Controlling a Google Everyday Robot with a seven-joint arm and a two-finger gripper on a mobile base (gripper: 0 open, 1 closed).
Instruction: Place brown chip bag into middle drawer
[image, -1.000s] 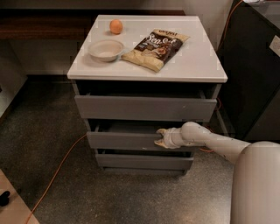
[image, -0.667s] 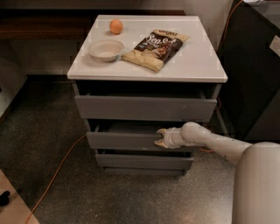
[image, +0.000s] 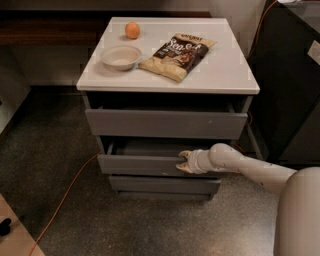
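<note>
The brown chip bag lies flat on the white cabinet top, right of centre, with tan ends and white lettering. Below the top, the middle drawer is pulled out a little, a dark gap showing behind its grey front. My gripper sits at the upper edge of that front panel, right of its middle, at the end of the white arm reaching in from the lower right. The bag is far above the gripper and nothing touches it.
A white bowl and an orange ball sit on the top's left side. The top drawer and the bottom drawer frame the middle one. An orange cable runs across the floor. A dark cabinet stands to the right.
The middle drawer has come out slightly further with my gripper at its front edge. The bag, bowl and ball have not moved.
</note>
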